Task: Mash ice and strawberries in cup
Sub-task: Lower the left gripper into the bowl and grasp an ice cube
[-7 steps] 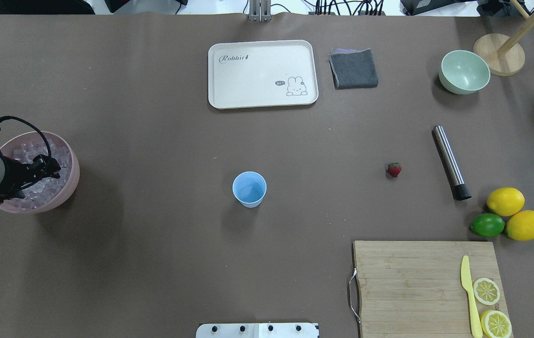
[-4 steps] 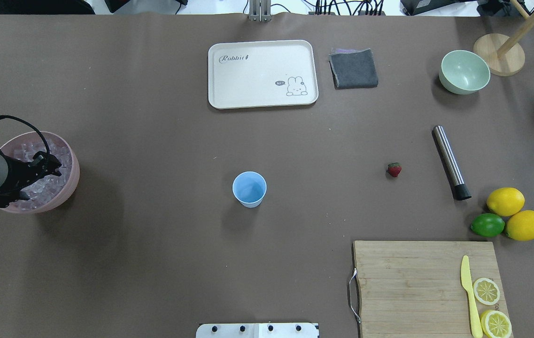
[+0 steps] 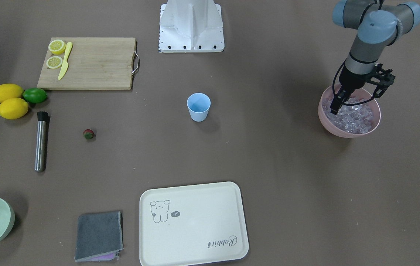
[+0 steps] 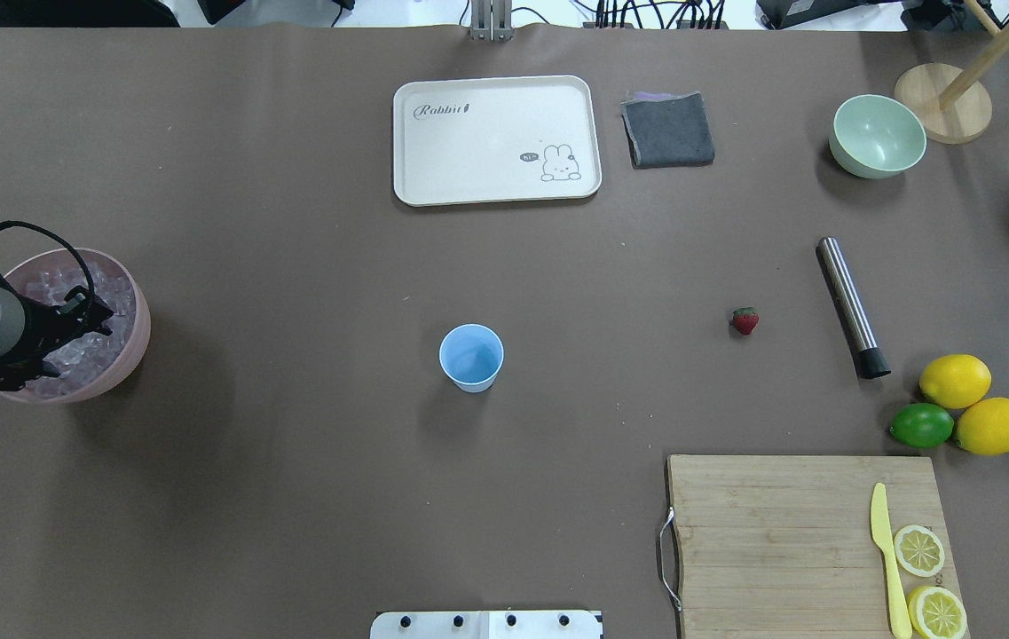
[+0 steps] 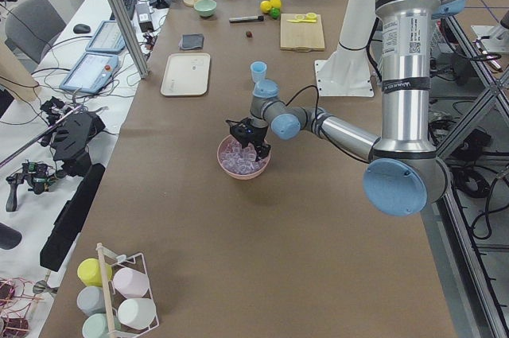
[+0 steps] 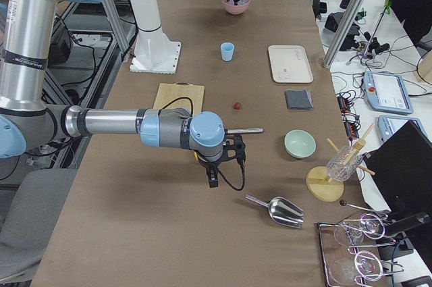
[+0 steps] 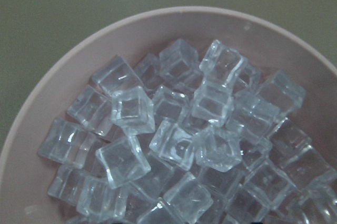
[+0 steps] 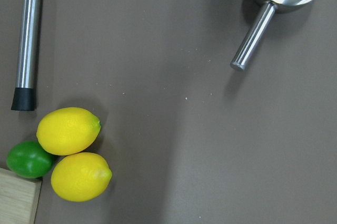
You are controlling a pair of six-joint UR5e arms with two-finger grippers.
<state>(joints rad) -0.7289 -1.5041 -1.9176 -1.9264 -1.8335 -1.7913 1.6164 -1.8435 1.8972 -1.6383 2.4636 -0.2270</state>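
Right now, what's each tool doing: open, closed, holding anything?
Left tool: open, over the ice in the pink bowl.
Right tool: open, holding nothing.

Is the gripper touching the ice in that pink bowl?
Cannot tell. In the front-facing view the left gripper hangs open over the ice and one fingertip overlaps the heap, but no view shows contact or a gap plainly.
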